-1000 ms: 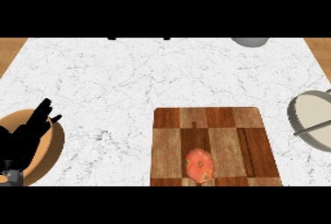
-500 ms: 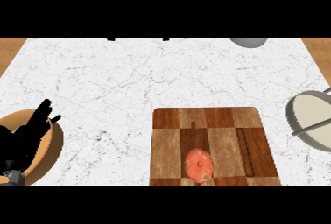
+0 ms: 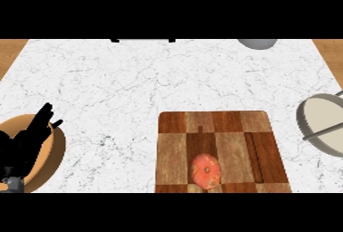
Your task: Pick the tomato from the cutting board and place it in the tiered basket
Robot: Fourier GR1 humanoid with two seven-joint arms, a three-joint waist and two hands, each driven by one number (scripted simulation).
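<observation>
While the tomato (image 3: 206, 171) lies on the cutting board (image 3: 223, 140), long axis running near-to-far, the left hand (image 3: 26, 142) rests with fingers straight, holding nothing.

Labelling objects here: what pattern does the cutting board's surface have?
The cutting board shows a checkered pattern of light and dark brown wood blocks, seen best in the head view.

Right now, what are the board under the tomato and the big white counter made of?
The cutting board looks like wood: brown checkered blocks with grain streaks, slightly glossy. The counter looks like white marble or stone, with thin grey veins running across it, though it could be a printed surface. The tomato lies on the board.
</observation>
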